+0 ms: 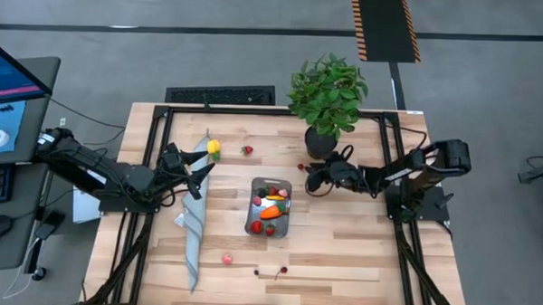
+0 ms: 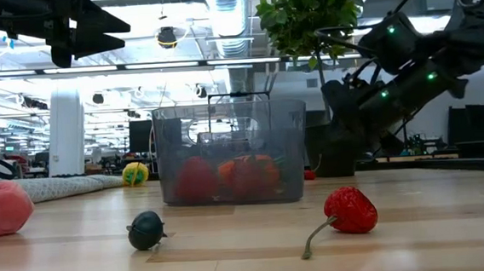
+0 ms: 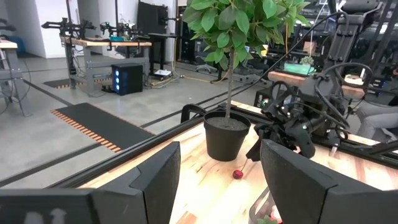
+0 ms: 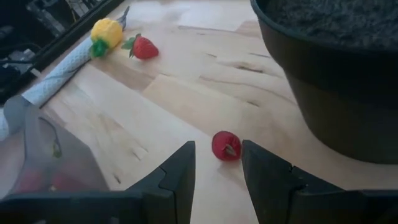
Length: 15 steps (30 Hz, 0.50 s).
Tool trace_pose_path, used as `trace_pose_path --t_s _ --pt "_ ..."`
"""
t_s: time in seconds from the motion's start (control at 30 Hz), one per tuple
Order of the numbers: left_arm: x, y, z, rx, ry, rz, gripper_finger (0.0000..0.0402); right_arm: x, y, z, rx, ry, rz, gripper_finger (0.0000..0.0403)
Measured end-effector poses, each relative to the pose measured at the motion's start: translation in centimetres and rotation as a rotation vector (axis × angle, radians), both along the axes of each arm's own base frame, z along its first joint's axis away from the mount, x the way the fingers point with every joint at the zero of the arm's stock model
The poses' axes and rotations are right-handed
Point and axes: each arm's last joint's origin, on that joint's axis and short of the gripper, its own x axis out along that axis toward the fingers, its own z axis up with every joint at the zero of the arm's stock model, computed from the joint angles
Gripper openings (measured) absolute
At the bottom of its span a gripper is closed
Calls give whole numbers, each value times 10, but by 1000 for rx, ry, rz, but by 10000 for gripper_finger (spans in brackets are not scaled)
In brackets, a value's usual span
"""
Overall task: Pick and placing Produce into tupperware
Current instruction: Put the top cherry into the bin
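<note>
The potted plant (image 1: pixel 327 98) stands at the table's far edge, up and right of the tupperware (image 1: pixel 270 207), which holds several produce pieces, seemingly a carrot (image 1: pixel 270 211) among them. The right gripper (image 4: pixel 217 163) hovers beside the pot, fingers apart around a small red piece (image 4: pixel 225 145). The left gripper (image 1: pixel 201 173), fingers apart and empty, waits left of the tupperware. No readable writing shows.

one clear tupperware (image 1: pixel 270 207) holds several produce pieces, among them one orange carrot (image 1: pixel 270 212). loose on the worktop (image 1: pixel 340 254): one yellow piece (image 1: pixel 214 148), one strawberry (image 1: pixel 247 150), one red berry (image 1: pixel 301 167), one pink piece (image 1: pixel 227 259). one potted plant (image 1: pixel 328 100), one grey cloth strip (image 1: pixel 194 218).
</note>
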Motion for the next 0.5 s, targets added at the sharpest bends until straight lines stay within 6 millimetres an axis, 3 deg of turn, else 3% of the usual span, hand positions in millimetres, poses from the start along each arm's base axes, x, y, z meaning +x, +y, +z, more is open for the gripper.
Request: trace_pose_path --t_s 0.5 --pt "0 0 1 -2 -6 0 212 -2 -9 -1 84 -27 -23 152"
